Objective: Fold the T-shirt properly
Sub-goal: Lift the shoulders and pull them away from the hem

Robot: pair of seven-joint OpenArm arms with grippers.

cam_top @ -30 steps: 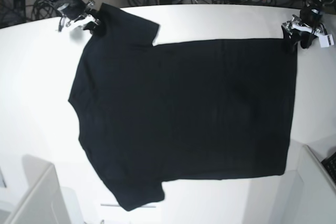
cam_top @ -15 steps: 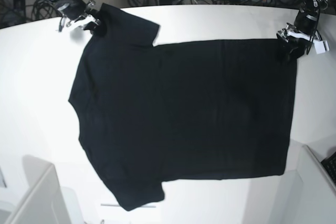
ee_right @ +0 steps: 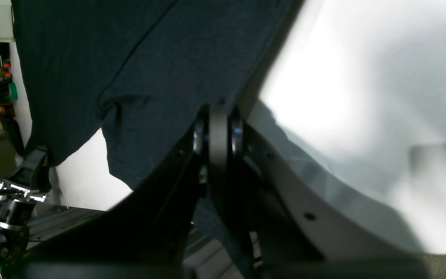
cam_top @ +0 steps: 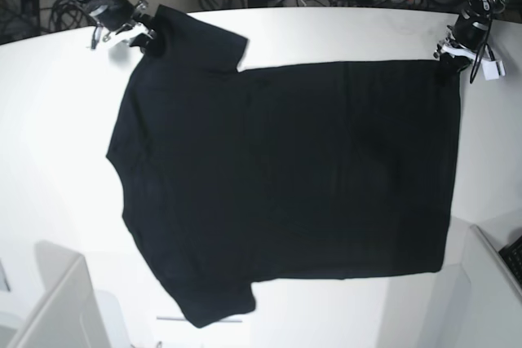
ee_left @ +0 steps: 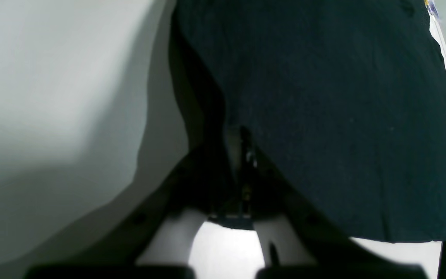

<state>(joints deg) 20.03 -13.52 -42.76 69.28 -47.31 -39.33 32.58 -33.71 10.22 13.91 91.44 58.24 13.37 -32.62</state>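
T-shirt (cam_top: 285, 177) is lying spread flat on the white table (cam_top: 49, 160), plain black side up, collar end toward the right gripper, hem end toward the left gripper.

Right gripper (cam_top: 140, 34) is sitting at the far sleeve corner; the shirt is extending away from it along the table and toward the camera side. In the right wrist view the fingers (ee_right: 218, 128) are pressing together with a fold of black cloth (ee_right: 161, 77) between them, so it is clamping the T-shirt.

Left gripper (cam_top: 451, 63) is sitting at the far hem corner; the shirt body is stretching away from it. In the left wrist view (ee_left: 242, 155) the cloth (ee_left: 323, 116) is draping over the fingertips; the jaws look drawn nearly together on the hem edge, clamping it.

Cloth is looking smooth, with faint creases mid-body. Near sleeve (cam_top: 216, 303) is lying flat, well apart from both grippers. No print is showing.
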